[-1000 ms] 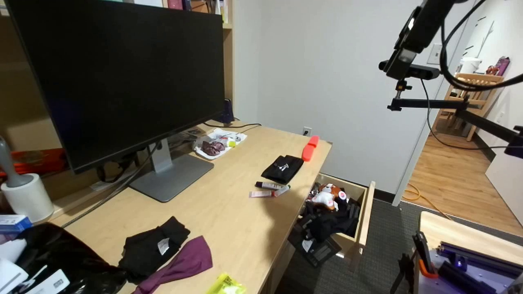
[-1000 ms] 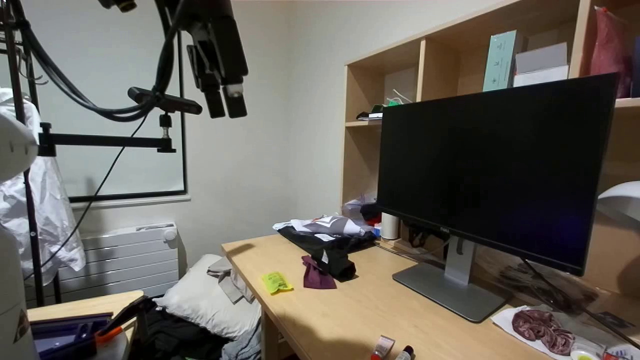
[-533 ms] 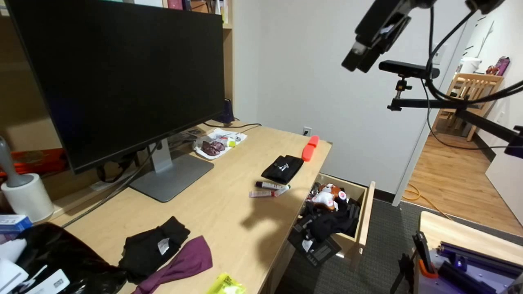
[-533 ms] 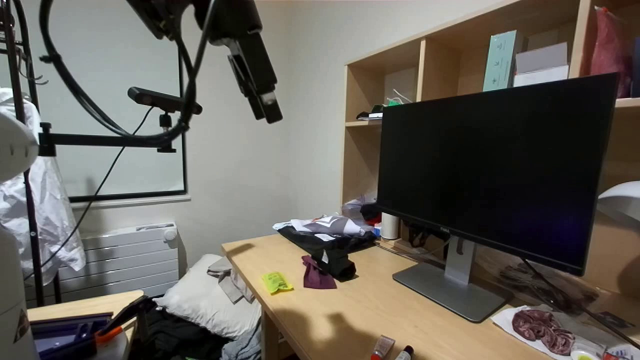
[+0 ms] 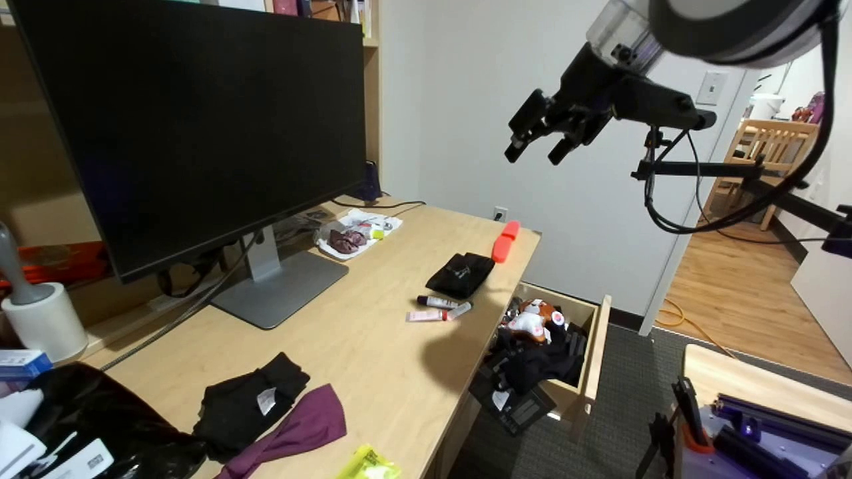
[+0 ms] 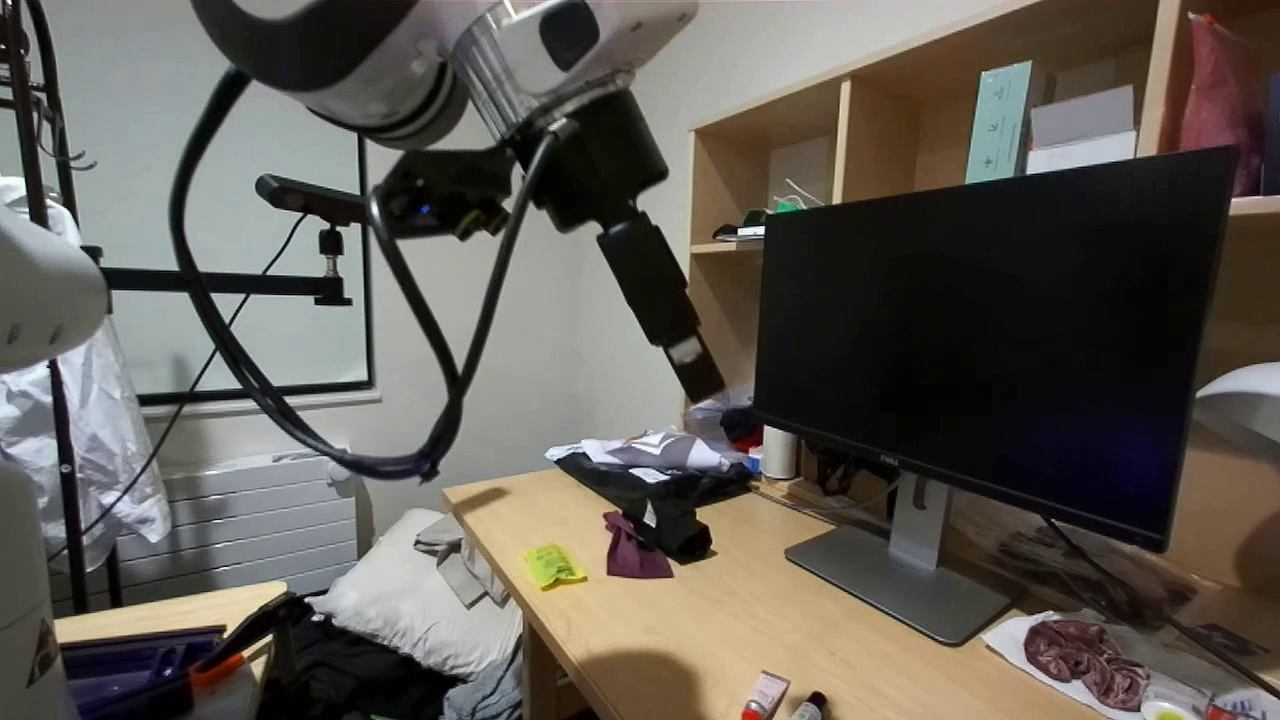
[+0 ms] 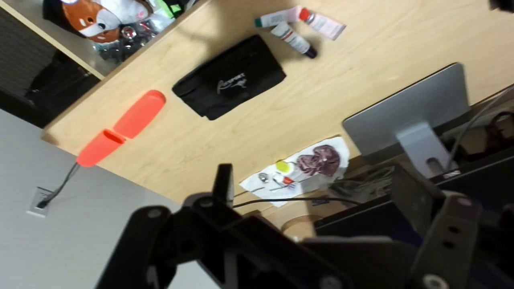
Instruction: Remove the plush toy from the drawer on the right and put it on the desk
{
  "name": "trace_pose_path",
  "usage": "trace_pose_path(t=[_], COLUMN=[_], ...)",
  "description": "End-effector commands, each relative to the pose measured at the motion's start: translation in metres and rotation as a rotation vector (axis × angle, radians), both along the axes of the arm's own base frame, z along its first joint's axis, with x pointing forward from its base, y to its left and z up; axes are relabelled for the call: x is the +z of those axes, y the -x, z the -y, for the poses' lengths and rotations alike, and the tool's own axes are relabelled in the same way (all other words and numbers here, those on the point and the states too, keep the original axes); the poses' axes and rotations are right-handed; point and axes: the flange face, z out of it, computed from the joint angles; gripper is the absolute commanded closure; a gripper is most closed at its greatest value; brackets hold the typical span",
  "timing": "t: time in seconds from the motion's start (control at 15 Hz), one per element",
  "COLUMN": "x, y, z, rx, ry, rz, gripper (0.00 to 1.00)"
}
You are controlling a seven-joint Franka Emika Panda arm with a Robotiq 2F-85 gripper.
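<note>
The plush toy (image 5: 529, 324), white and reddish-brown, lies in the open drawer (image 5: 597, 346) on top of black items. In the wrist view the plush toy (image 7: 94, 20) shows at the top left inside the drawer (image 7: 90, 60). The desk (image 5: 373, 332) is the long light-wood top; it also shows in an exterior view (image 6: 720, 620) and in the wrist view (image 7: 192, 148). My gripper (image 5: 534, 154) is open and empty, high above the desk's far end and the drawer. Its fingers stand wide apart in the wrist view (image 7: 319, 192). It also shows in an exterior view (image 6: 700, 380).
On the desk are a black pouch (image 5: 460, 274), a red case (image 5: 506, 241), small tubes (image 5: 437, 302), a purple cloth (image 5: 299, 429) and a yellow packet (image 5: 368, 464). A large monitor (image 5: 219, 126) stands at the back. A black camera arm (image 5: 705, 168) is near my arm.
My gripper has come lower and over towards the desk and drawer, and it has turned so its fingers show apart. The plush toy and drawer have not moved.
</note>
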Motion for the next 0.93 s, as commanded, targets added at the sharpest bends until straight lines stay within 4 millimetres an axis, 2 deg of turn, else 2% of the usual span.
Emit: trace_pose_path(t=[0.0, 0.27, 0.4, 0.47, 0.53, 0.6, 0.73, 0.87], x=[-0.043, -0.086, -0.102, -0.103, -0.098, -0.102, -0.102, -0.1], y=[-0.019, -0.013, -0.003, 0.0, 0.007, 0.007, 0.012, 0.01], z=[0.054, 0.115, 0.147, 0.16, 0.167, 0.152, 0.168, 0.169], rx=[-0.183, -0.382, -0.486, -0.534, -0.587, -0.508, -0.564, -0.57], ry=[0.025, 0.039, 0.05, 0.062, 0.078, 0.061, 0.071, 0.072], rz=[-0.015, -0.061, -0.114, -0.147, -0.17, -0.139, -0.159, -0.158], gripper=[0.0, 0.0, 0.0, 0.0, 0.0, 0.0, 0.0, 0.0])
